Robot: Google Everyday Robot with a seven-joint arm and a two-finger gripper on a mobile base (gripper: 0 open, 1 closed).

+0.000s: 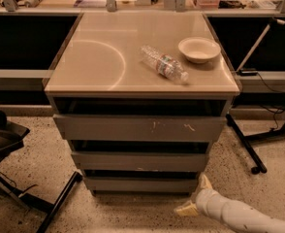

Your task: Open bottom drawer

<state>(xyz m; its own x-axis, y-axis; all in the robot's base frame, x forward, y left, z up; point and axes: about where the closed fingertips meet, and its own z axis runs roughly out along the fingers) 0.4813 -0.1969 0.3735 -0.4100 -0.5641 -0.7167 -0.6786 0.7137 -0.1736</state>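
Tool [194, 196], splayed, beside flat grey bottom drawer [137, 184]

The pale two-finger gripper [195, 196] hangs low over the speckled floor [133, 213], fingers spread, just beside the right end of the narrow plain grey bottom drawer front [137, 184]. Bare floor lies before that front. A black chair leg [59, 204] slants in from the left, and a black stand leg [244, 147] crosses on the right.

No readable text anywhere; bottle label [166, 67] illegible. Gripper [195, 195] low right, fingers spread, beside bottom drawer [137, 184] right corner.
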